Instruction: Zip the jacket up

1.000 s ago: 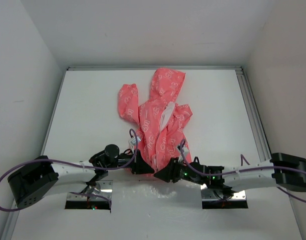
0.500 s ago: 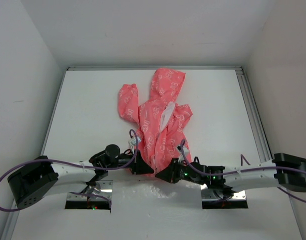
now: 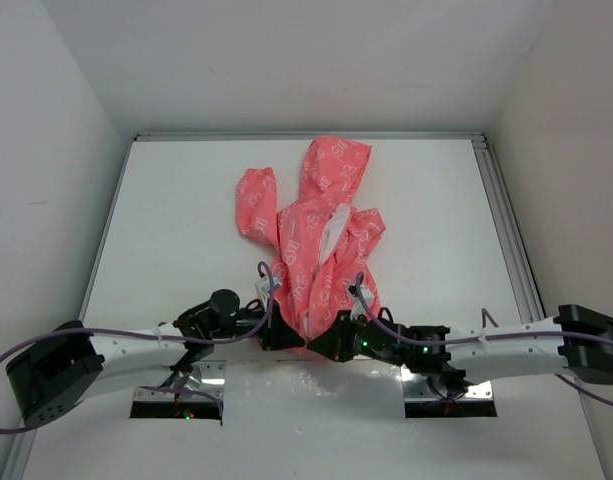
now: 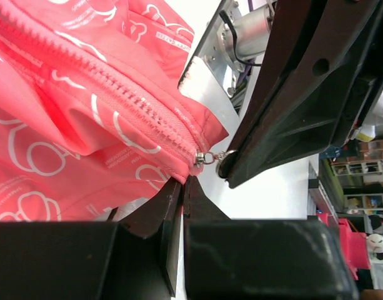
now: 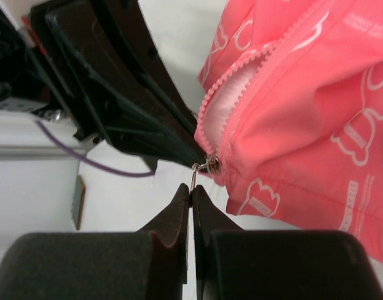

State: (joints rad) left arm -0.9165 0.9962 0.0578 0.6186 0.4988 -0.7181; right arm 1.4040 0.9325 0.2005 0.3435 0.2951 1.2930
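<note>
Jacket (image 3: 316,235) crumpled mid-table (image 3: 176,210); hood toward the far edge, bottom hem by the arm bases.
Left gripper (image 4: 184,185) clenched on the hem fabric, just beside the slider (image 4: 202,157); right gripper (image 5: 191,189) clamped on the thin metal zipper pull (image 5: 195,174); the two grippers nearly touching; slider at the very bottom of the zip; teeth above it parted, white lining showing between them.
</note>
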